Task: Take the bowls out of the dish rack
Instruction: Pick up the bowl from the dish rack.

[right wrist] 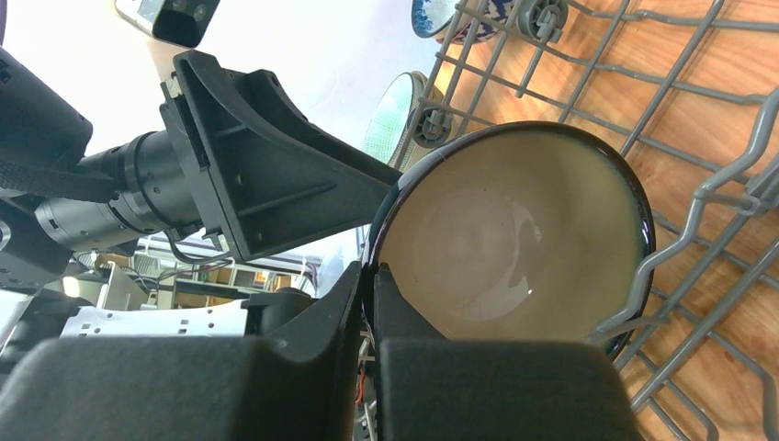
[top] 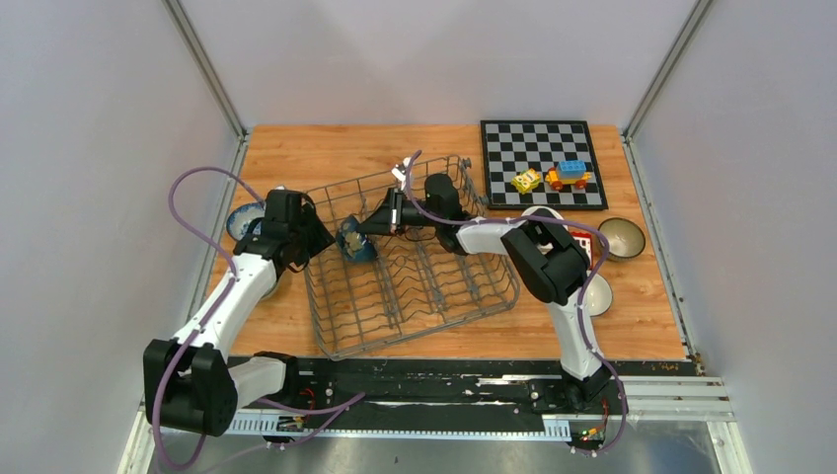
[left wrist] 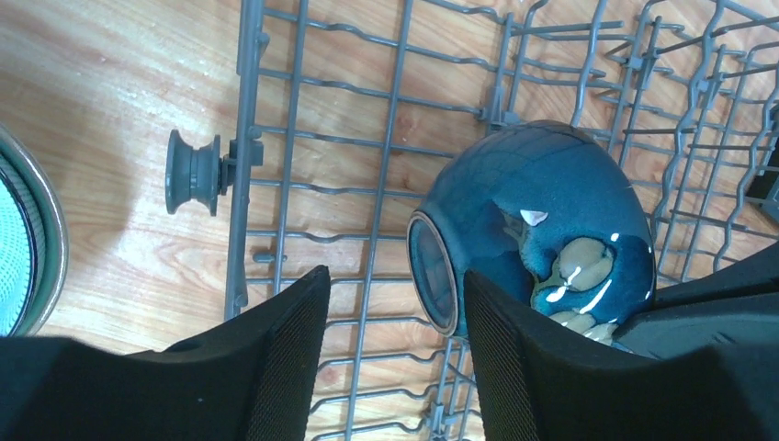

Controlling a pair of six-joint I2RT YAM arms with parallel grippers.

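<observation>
The grey wire dish rack [top: 415,296] lies askew at the table's middle. One dark teal bowl [top: 353,242] stands on edge at its left end. Its beige inside faces the right wrist view [right wrist: 505,239]. Its glazed outside and foot ring show in the left wrist view [left wrist: 542,230]. My right gripper [top: 370,230] is shut on the bowl's rim [right wrist: 370,271], one finger inside and one outside. My left gripper [top: 324,237] is open and empty [left wrist: 393,276], just left of the bowl's foot, above the rack's wires.
A blue-and-white bowl [top: 242,219] and a pale green bowl [left wrist: 23,248] sit on the table left of the rack. A beige bowl [top: 622,237] and two pale bowls [top: 597,294] sit at the right. The chessboard [top: 538,148] with toy blocks [top: 553,178] lies back right.
</observation>
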